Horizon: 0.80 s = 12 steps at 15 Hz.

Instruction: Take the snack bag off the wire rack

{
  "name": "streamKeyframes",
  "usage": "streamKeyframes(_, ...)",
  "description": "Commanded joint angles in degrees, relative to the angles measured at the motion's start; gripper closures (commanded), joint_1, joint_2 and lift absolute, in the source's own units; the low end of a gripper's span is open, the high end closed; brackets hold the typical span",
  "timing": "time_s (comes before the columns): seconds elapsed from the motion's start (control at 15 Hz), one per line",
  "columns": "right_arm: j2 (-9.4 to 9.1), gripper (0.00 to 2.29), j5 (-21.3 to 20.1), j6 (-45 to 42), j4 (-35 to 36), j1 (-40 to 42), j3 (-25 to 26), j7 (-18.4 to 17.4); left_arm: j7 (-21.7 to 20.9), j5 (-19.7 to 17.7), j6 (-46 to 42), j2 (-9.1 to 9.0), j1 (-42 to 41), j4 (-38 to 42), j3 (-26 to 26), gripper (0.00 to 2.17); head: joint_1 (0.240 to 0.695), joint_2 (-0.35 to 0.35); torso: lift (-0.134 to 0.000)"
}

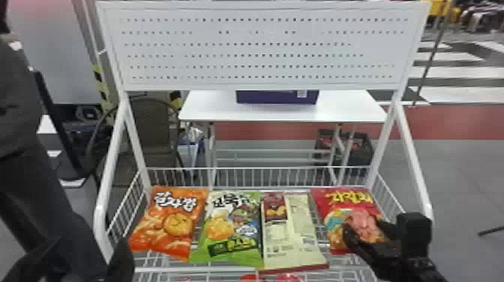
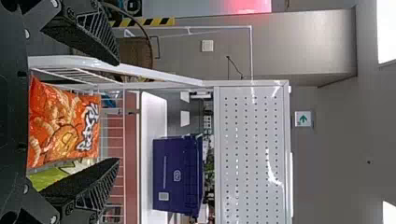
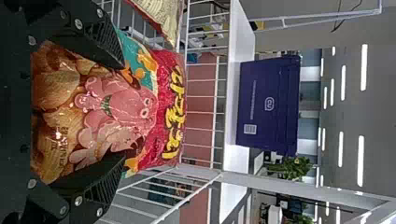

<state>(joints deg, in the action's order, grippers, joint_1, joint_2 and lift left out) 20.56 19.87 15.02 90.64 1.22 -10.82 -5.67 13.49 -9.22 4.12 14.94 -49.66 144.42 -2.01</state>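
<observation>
Right gripper (image 1: 363, 228), lower right, spread; left gripper (image 2: 117, 111) likewise | red snack bag (image 1: 348, 200) on wire rack (image 1: 168, 269) | grasp, removal apparently remain

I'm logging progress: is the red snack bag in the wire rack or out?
In. The red snack bag lies at the right end of the wire rack, beside the pale bag, the right gripper open over it.

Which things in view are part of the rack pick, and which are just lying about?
Job:
- red snack bag, likely the target
- wire rack
- right gripper, open at that bag
- left gripper, open, role unclear

Lying about:
- orange bag, green bag, cream bag, probably
- purple box on the white table
- chair
</observation>
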Motion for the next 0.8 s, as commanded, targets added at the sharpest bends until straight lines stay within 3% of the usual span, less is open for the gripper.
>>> streamKeyframes(0.0, 0.09, 1.02, 0.6, 2.0, 0.1, -0.1, -0.1, 0.3, 0.0, -0.2, 0.6, 0.0, 0.8, -0.5, 0.1, 0.16, 0.499, 0.0, 0.0)
streamKeyframes(0.07, 0.0, 1.54, 1.1, 2.7, 0.2, 0.1, 0.1, 0.3, 0.0, -0.2, 0.9, 0.0, 1.0, -0.5, 0.2, 0.16, 0.499, 0.0, 0.0)
streamKeyframes(0.2, 0.18, 1.97, 1.4, 3.4, 0.9, 0.4, 0.4, 0.4, 0.0, -0.2, 0.9, 0.0, 1.2, -0.6, 0.3, 0.16, 0.499, 0.0, 0.0)
streamKeyframes(0.4, 0.18, 2.02, 2.2, 5.5, 4.1, 0.9, 0.6, 0.4, 0.0, -0.2, 0.9, 0.09, 1.0, -0.1, 0.2, 0.16, 0.499, 0.0, 0.0)
streamKeyframes(0.47, 0.09, 2.02, 4.1, 6.6, 6.2, 1.7, 1.2, 0.4, 0.1, -0.3, 0.9, 0.09, 1.0, -0.2, 0.0, 0.16, 0.499, 0.0, 0.0)
streamKeyframes(0.73, 0.44, 2.02, 6.2, 9.2, 19.4, 7.1, 3.6, -0.6, 0.1, -0.4, 0.9, 0.09, 1.3, -0.3, -0.1, 0.16, 0.499, 0.0, 0.0)
